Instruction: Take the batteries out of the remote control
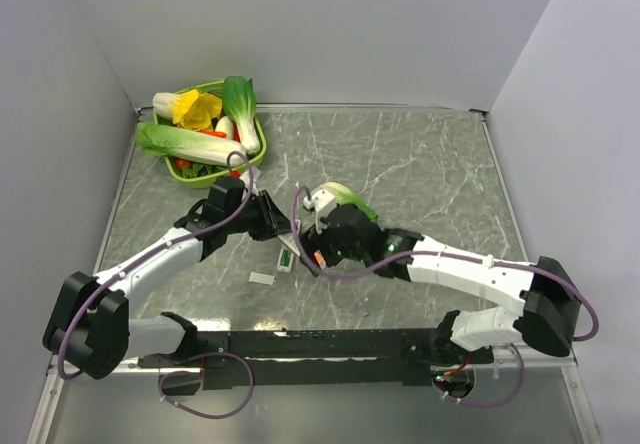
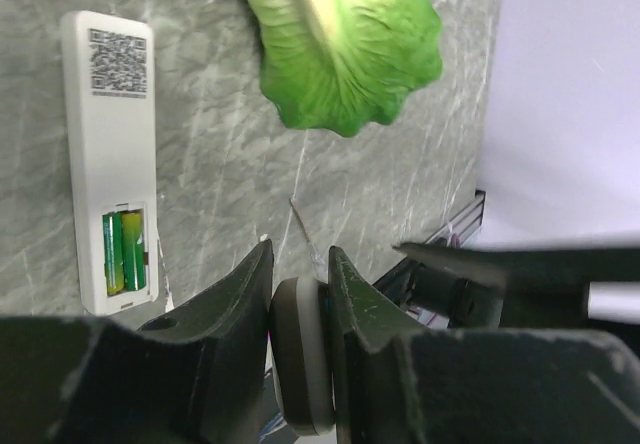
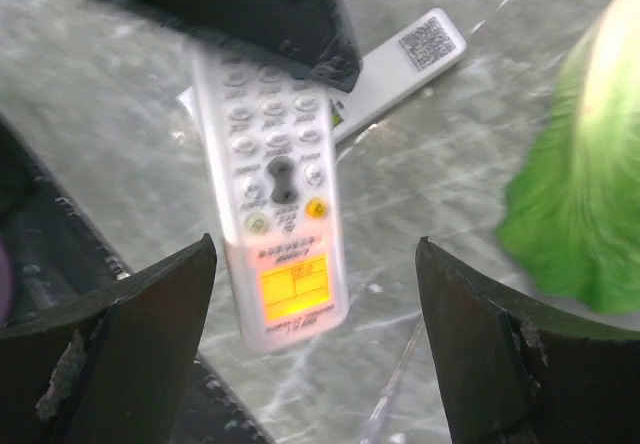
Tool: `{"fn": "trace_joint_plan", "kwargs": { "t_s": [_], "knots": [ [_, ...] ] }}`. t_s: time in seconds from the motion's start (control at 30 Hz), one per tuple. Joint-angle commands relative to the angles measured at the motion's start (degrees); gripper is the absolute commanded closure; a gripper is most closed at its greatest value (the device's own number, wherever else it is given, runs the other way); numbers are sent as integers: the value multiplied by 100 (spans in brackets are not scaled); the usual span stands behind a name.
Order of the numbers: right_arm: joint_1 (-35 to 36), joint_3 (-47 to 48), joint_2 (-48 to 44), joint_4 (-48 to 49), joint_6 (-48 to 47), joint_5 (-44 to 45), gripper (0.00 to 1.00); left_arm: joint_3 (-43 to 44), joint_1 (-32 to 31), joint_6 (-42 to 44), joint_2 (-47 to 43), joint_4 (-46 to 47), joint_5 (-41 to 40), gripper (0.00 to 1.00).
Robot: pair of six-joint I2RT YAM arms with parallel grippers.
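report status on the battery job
left gripper shut on buttoned remote, right gripper open. face-down remote, compartment open, green batteries inside. cabbage nearby, not blocking.

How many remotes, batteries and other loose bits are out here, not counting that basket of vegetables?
Remotes: 2 (face-down remote on the table, held remote in the left gripper)
Batteries: 2, green, in the face-down remote's open compartment
Cabbage: 1
White panel: 1
Total: 6
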Motion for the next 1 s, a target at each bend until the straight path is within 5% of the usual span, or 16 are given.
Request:
{"fn": "trace_joint_plan", "kwargs": {
  "t_s": [0.0,0.27,0.53,0.63,0.67,0.73,0.83,0.97],
  "knots": [
    [725,-386,-448,841,-1033,1804,12,479,-22,-316,98,-151,-180,99],
    [1332,-221,534,965,-1590,3833,21,638,-22,-650,212,-90,-92,99],
    [1280,-131,424,850,-1528,3521,87,453,-14,-870,1,68,22,99],
    [1017,-272,-15,754,-1651,2582,100,461,-5,-679,-95,210,277,72],
    [937,-333,-156,719,-1721,2309,100,540,30,-512,-130,61,243,50],
    [501,-456,-646,509,-1862,1116,100,874,100,138,-340,-650,-125,29],
    [-204,-614,-1244,332,-1906,-813,100,1138,442,947,-726,-1248,-216,23],
    [-1224,-431,-1275,-79,-2047,-3122,100,1104,804,1800,-1193,-1030,917,21]
  ]
}}
